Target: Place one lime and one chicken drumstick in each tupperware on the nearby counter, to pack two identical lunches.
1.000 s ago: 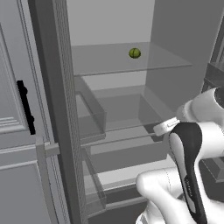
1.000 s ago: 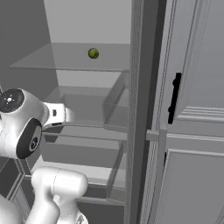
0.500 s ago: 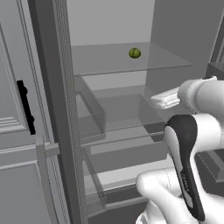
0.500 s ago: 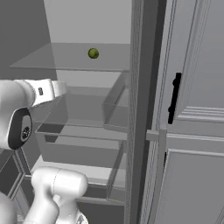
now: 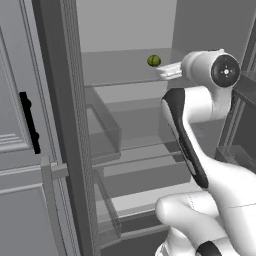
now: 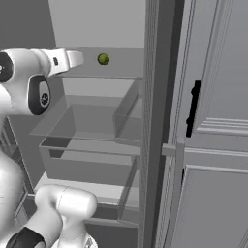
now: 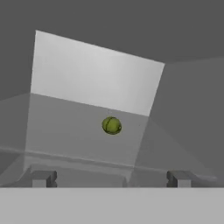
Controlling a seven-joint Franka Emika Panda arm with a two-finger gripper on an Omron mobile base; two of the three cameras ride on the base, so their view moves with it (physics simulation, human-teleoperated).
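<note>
the fingers (image 7: 43, 178) stand spread wide with nothing between them, and the gripper (image 7: 111, 179) is aimed straight at the lime (image 7: 112, 125) from a little way off. the lime sits alone on the upper glass shelf (image 5: 120, 70) of the open fridge, about midway back, apart from the fingers. judged from this, the task is at its very start: nothing is grasped, nothing is packed, and the first pick is only being lined up. count: one lime, one gripper, several fridge shelves and a clear drawer (image 6: 92, 131) below. both lunches look still to be filled, with limes and drumsticks alike.
</note>
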